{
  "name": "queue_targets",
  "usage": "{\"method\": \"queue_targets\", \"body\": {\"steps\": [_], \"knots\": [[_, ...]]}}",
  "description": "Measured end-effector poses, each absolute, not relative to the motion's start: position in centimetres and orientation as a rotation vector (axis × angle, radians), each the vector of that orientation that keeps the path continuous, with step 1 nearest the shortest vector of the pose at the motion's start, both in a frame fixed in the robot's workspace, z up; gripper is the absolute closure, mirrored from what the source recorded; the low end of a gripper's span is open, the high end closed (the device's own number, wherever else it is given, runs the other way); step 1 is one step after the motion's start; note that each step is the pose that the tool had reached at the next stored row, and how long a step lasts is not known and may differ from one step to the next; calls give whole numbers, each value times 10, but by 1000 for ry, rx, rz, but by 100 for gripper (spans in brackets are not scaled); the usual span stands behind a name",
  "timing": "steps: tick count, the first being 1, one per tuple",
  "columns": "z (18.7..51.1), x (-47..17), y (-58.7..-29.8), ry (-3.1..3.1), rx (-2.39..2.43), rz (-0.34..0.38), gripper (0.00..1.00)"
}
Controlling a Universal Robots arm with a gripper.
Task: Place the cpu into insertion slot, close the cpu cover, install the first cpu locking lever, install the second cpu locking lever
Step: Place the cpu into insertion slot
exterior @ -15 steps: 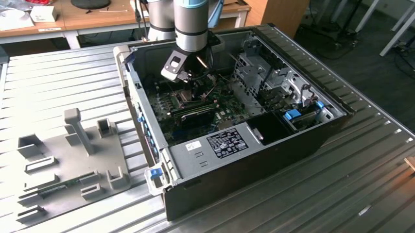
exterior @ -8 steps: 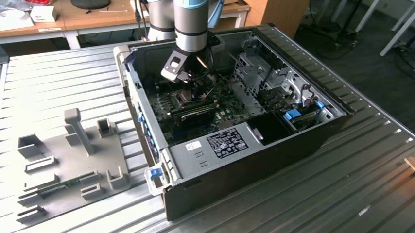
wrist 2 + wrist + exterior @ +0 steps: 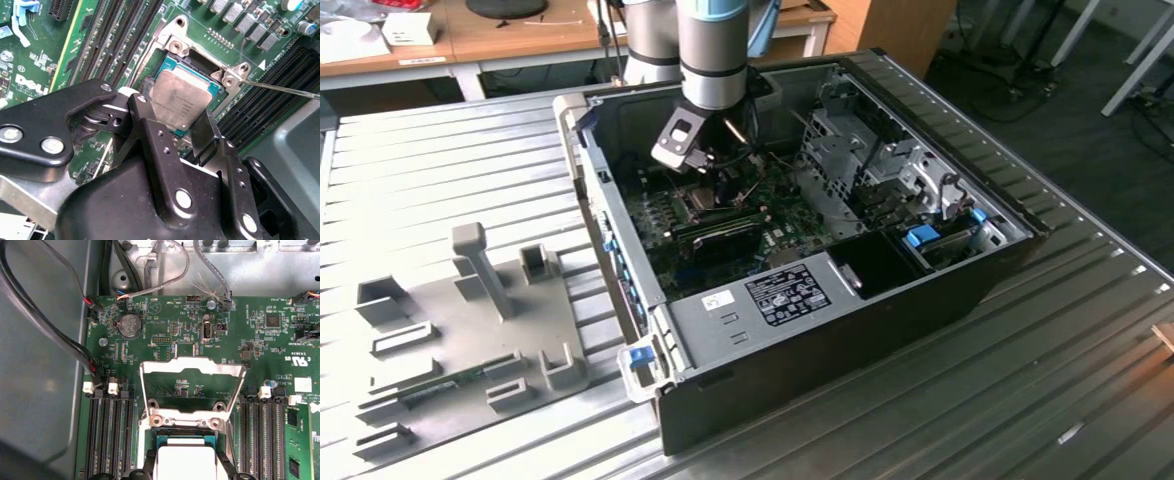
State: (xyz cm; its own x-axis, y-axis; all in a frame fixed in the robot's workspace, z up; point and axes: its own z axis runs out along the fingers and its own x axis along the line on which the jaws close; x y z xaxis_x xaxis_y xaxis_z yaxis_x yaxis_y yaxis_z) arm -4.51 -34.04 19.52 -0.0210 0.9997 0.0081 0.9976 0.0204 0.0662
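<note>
Black pincer (image 3: 176, 127) body fills the near field in the second wrist view. Its two fingers (image 3: 145, 125) are clamped on opposite edges of the cpu (image 3: 179, 97), dull silver top facing up.

Position of the cpu: held directly over the insertion slot (image 3: 200, 61), whose dark interior and silvery border show just beyond the chip's far edge. The chip sits slightly tilted relative to the border. Whether its underside touches the slot cannot be told.

In the first wrist view, the cpu (image 3: 182, 460) appears between the finger ends, with the slot's edge (image 3: 182, 431) just beside it. The cpu cover (image 3: 192, 364) is swung open, away from the slot and clear of the chip, hinged at the slot's far side. Green board shows through its cut-out middle.

A thin metal rod (image 3: 285, 89) runs outward from the slot's corner across the long black memory slots (image 3: 117, 35). Further memory slots flank the socket on both sides. A coin battery (image 3: 129, 325) sits on the circuit board (image 3: 250, 340) beyond the cover, and cables (image 3: 45, 330) run along the board's edge.

In the exterior view, the arm (image 3: 714, 50) reaches down into an open computer case (image 3: 854, 330) lying on its side on a ribbed metal bench (image 3: 1067, 380). A grey fixture tray (image 3: 467, 330) lies on the bench at the exterior view's left, close beside the case.
</note>
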Motion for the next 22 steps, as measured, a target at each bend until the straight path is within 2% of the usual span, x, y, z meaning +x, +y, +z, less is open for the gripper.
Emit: {"method": "queue_targets", "body": {"steps": [22], "knots": [[195,-45,-340,2156,2226,81,46]]}}
